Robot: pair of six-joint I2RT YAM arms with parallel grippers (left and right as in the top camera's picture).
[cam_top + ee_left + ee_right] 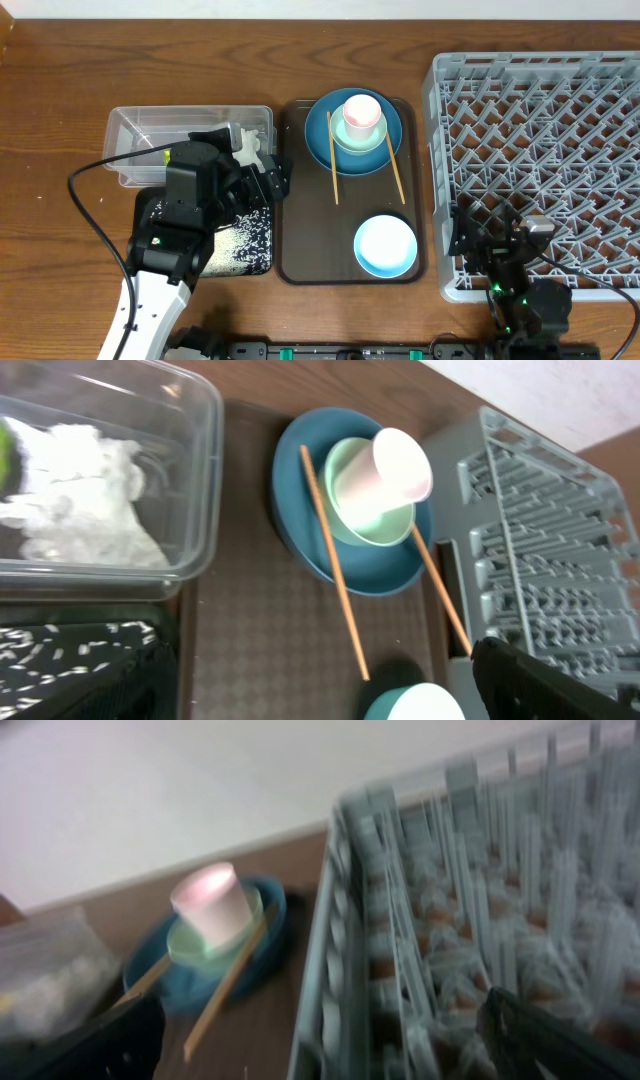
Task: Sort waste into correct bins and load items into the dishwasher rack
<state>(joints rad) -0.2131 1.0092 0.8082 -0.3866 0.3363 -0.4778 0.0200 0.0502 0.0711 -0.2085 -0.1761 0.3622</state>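
Rice grains (60, 660) speckle the black bin (262, 265) at the near-left of the surface. The crumpled napkin (75, 495) lies with the yellow-green wrapper (4, 455) in the clear tub (130, 150) just behind it, so the waste looks sorted.

Loading appears not yet begun. The dishwasher rack (540, 150) along the right edge shows no items. The brown tray (310, 240) at the centre carries the dark-blue plate (318, 135) with the pale-green bowl (350, 143) and pink cup (362, 112) stacked on it. Two chopsticks (333, 165) rest across the plate, and the white bowl (386, 244) sits nearer the front edge.

The left gripper (268, 172) hovers at the tub's right end, jaws wide and empty. The right gripper (468, 232) sits over the rack's near-left corner, jaws likewise spread on nothing.

Open room lies above the tray, though the rack's raised wall stands just beside it.
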